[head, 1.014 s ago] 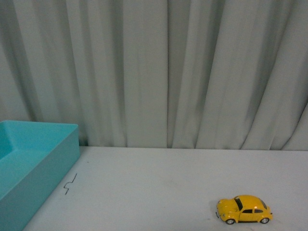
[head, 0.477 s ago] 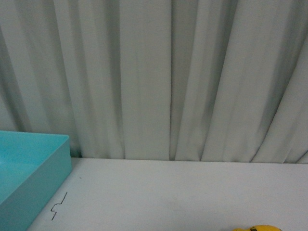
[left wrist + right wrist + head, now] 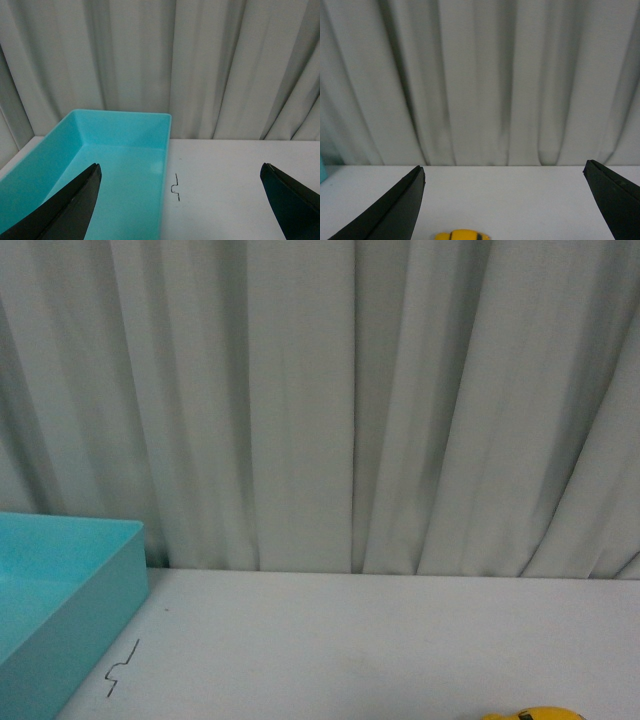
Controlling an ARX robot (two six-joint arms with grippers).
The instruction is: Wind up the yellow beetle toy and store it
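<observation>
Only the roof of the yellow beetle toy (image 3: 535,714) shows, at the bottom right edge of the front view, resting on the white table. The right wrist view catches the yellow beetle toy (image 3: 462,235) at its lower edge, between and short of the wide-apart black fingers of my open right gripper (image 3: 505,172). My left gripper (image 3: 180,170) is open too, hovering over the near right wall of the turquoise bin (image 3: 162,190); nothing lies between its fingers. The turquoise bin (image 3: 90,610) stands at the table's left. Neither arm appears in the front view.
A grey-white curtain (image 3: 350,400) hangs right behind the table's far edge. A small black squiggle mark (image 3: 122,668) is drawn on the white table (image 3: 350,640) just right of the bin. The bin's inside looks bare.
From one second ago the front view tilted upward, so the toy slid down to the bottom edge and the bin sits lower. Nothing differs over the last half second.
</observation>
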